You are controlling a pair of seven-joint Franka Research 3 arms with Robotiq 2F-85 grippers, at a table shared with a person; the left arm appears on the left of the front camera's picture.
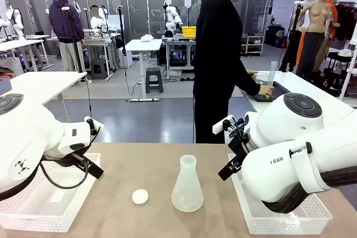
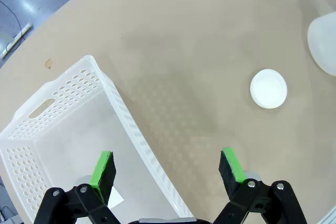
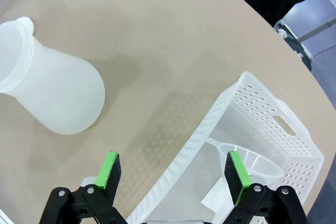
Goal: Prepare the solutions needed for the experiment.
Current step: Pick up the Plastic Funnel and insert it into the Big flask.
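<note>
Well, hardly anything looks prepared yet. The conical flask (image 1: 187, 190) stands upright in the middle of the tabletop (image 1: 139, 160), frosted and whitish. I can make out no solution in it; if a shallow layer sits at the bottom, the frosting hides it. A small white disc (image 1: 140, 196) lies just beside the flask, on the robot's left.

The left tool (image 2: 168, 163) is spread wide and holds nothing. It hangs across the wall of the left basket (image 2: 58, 129), one finger over the basket's inside and the other over bare tabletop. The right tool (image 3: 173, 169) is just as wide and just as empty, hanging over the rim of the right basket (image 3: 262, 103), where a clear funnel (image 3: 252, 163) lies.

Across the way, the person (image 1: 217, 54) has turned to a side table, one hand (image 1: 265, 90) at the foot of a tall clear cylinder (image 1: 272, 71). Whether there is liquid in it is too small to tell.

I'd judge this to be the very start. The glassware is set out, but measuring, fetching the funnel and filling the flask all seem left to do.
</note>
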